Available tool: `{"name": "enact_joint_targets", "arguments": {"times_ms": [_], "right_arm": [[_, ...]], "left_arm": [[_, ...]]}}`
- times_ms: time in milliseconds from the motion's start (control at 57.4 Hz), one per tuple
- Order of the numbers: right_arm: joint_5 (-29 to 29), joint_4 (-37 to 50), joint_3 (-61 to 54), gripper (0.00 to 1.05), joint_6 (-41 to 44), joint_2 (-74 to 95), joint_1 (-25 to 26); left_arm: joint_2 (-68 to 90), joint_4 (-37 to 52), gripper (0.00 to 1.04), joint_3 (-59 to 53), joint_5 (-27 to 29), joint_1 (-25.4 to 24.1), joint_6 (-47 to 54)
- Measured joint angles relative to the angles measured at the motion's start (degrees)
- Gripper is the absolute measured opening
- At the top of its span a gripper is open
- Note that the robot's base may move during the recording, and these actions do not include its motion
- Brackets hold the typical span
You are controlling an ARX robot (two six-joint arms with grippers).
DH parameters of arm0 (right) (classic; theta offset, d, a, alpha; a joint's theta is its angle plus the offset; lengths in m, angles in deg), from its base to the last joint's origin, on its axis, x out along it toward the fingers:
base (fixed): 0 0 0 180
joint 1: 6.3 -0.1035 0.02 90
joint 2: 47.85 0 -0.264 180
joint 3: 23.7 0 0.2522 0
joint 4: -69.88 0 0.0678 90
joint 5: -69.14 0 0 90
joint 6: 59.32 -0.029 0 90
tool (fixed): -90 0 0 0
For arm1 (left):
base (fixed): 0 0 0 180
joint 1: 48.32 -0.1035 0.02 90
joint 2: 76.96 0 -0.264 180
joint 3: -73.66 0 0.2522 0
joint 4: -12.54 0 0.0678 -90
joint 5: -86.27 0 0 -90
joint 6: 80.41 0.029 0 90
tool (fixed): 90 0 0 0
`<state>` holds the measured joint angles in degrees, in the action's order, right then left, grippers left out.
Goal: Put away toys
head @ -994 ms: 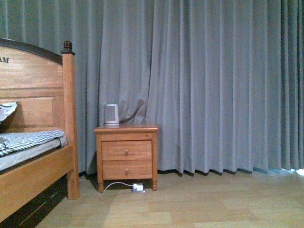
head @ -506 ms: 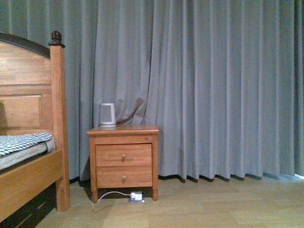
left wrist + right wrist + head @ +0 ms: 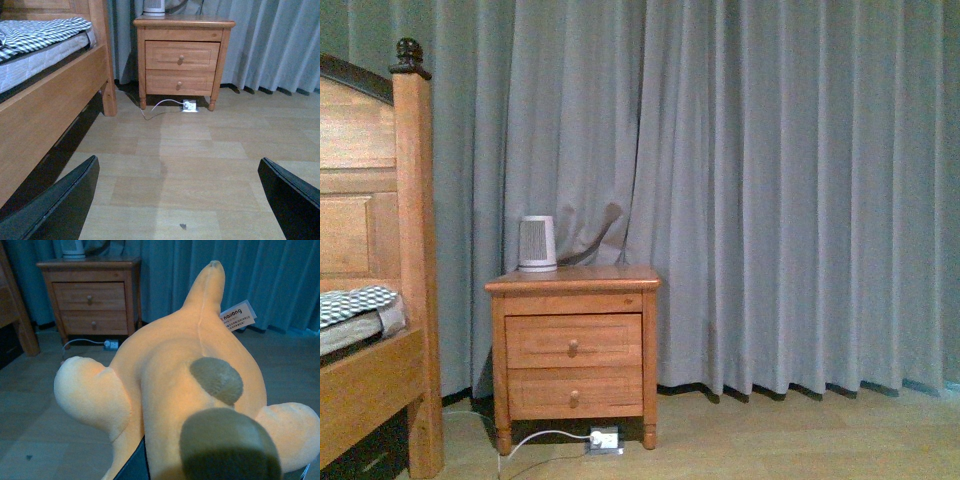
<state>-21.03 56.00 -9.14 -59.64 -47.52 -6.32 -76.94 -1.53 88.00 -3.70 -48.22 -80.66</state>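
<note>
Grey curtains (image 3: 770,180) hang behind a wooden nightstand (image 3: 573,345) beside the bed (image 3: 370,385); my left jaws gape wide over the floor (image 3: 200,165). My right jaws clamp the orange plush toy (image 3: 190,370) (white tag (image 3: 237,316) showing), held above the floor.

Your left gripper (image 3: 177,162) shows two matte black, wedge-shaped fingers (image 3: 60,205) with straight, tapering edges; of your right gripper (image 3: 218,471), only a thin black finger edge (image 3: 134,467) is visible.
</note>
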Motion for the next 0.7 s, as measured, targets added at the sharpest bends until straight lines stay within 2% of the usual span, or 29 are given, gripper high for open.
{"name": "enact_joint_targets", "arguments": {"times_ms": [697], "right_arm": [[0.0,0.0,0.0,0.11,0.0,0.0,0.0]], "left_arm": [[0.0,0.0,0.99,0.0,0.0,0.0,0.0]]}}
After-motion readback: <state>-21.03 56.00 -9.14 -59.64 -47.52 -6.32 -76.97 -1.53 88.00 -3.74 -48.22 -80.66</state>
